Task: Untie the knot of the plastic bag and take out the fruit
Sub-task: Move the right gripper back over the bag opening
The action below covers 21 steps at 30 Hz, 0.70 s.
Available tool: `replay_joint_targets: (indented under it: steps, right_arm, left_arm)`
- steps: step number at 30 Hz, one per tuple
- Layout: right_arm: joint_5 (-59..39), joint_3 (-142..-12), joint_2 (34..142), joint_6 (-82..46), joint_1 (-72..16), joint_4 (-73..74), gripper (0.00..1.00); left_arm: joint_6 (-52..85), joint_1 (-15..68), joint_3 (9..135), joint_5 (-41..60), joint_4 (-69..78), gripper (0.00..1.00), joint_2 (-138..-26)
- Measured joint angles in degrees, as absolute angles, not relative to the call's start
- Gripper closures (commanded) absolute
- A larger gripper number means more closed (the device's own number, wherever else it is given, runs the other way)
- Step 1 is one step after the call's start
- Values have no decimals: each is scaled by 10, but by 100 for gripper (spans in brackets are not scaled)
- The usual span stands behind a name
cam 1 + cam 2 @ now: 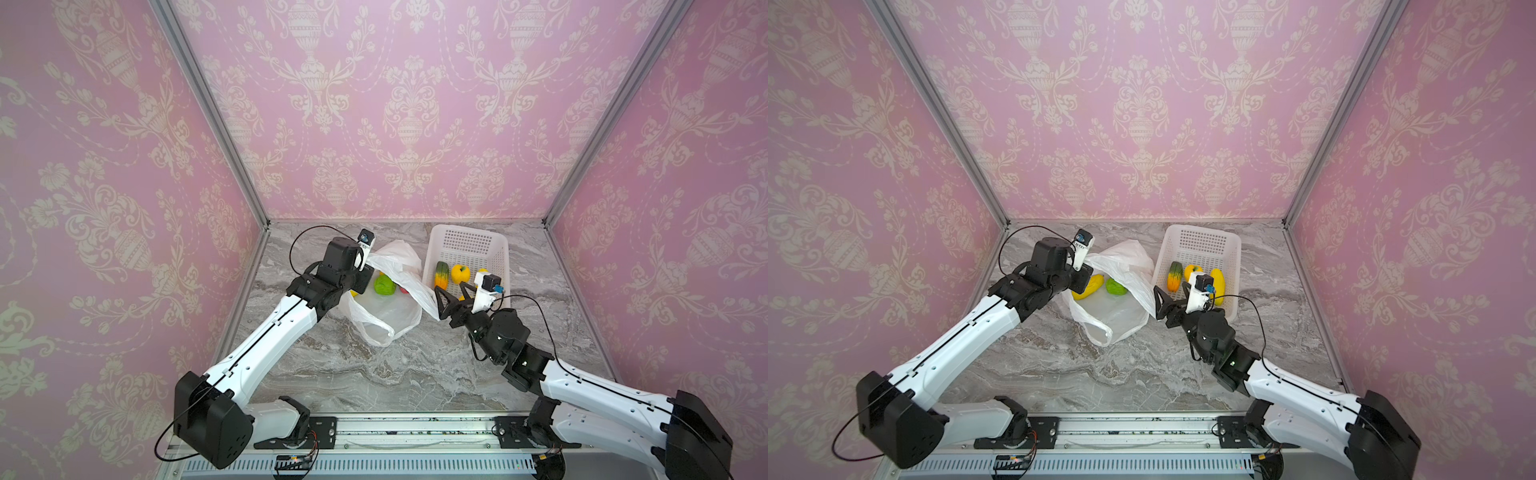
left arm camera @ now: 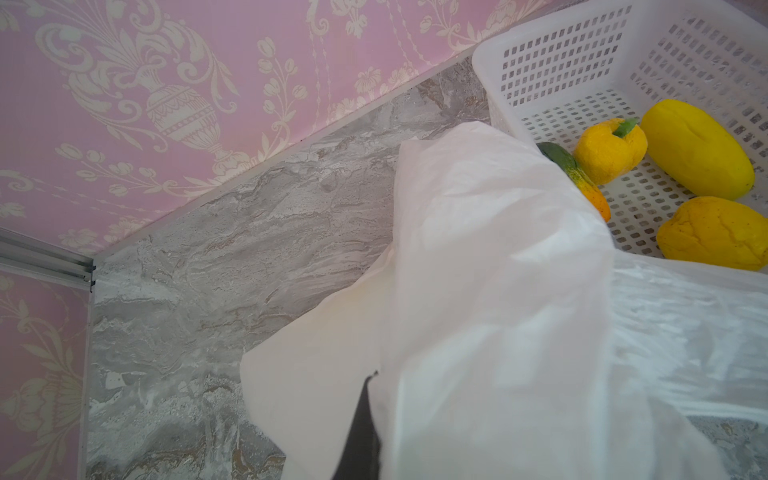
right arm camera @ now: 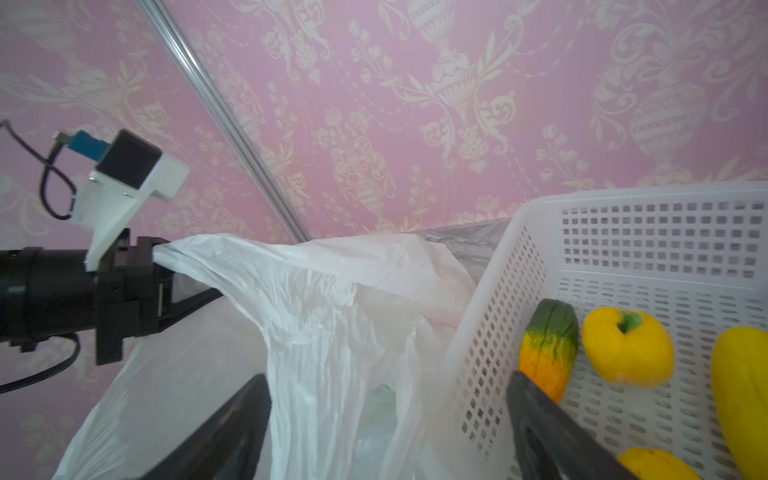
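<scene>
The plastic bag (image 1: 390, 307) lies open just left of the basket (image 1: 469, 239). The left gripper (image 3: 156, 259) is clamped on the bag's rim, on the side away from the basket. The right gripper (image 1: 449, 291) is spread wide at the basket's near-left corner and grips nothing. A green fruit (image 1: 384, 286) lies in the bag. A green-to-orange fruit (image 1: 441, 274) lies in the basket.

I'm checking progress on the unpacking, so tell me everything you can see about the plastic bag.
The plastic bag is thin, crinkly, translucent white film, lying slumped on the marble table beside the basket. Its mouth gapes open; one loose handle loop lies flat. The left end effector is shut on its upper edge, holding it up. A fold hangs between the jaws of the open right end effector. Green fruit shows inside.
</scene>
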<state>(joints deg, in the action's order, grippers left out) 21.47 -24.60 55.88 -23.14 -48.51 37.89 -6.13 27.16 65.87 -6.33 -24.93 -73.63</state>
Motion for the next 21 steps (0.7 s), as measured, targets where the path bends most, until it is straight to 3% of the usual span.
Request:
replay_joint_targets:
  steps: [6,11,14,21]
  right_arm:
    - [145,-295,574,-163,-522,405,19]
    - [107,-310,588,-125,-542,456,14]
    - [80,-264,646,-110,-549,533,13]
    - [58,-302,744,-67,-603,506,19]
  left_arm:
    - [-62,271,663,-67,-254,100,-741]
    - [-64,271,663,-68,-253,100,-741]
    - [-64,271,663,-67,-254,100,-741]
    - [-65,271,663,-67,-253,100,-742]
